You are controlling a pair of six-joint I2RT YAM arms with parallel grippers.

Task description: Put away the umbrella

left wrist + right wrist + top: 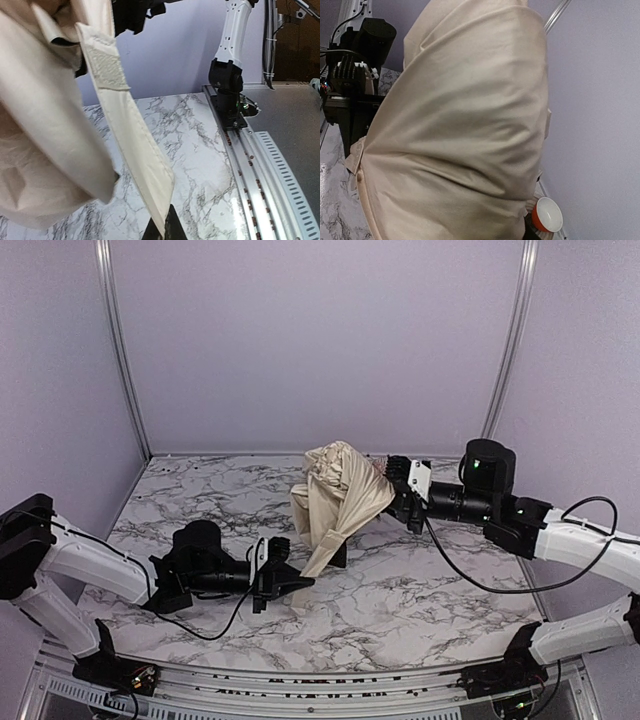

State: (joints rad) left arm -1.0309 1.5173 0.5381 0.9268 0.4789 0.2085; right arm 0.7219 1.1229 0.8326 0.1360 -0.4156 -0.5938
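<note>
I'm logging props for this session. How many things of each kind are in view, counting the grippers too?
cream-beige fabric folding umbrella: 1
red bowl with a white inside: 1
pink patterned bowl: 1
round grey mat: 1
black two-finger grippers, left gripper and right gripper: 2
Total: 6

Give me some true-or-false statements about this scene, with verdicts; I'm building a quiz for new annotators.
1. The left fingers pinch the tip of the closure strap. True.
2. The umbrella is black. False: its fabric is cream-beige.
3. The closure strap carries a hook-and-loop patch. True.
4. The table is plain wood. False: it is marble-patterned.
</note>
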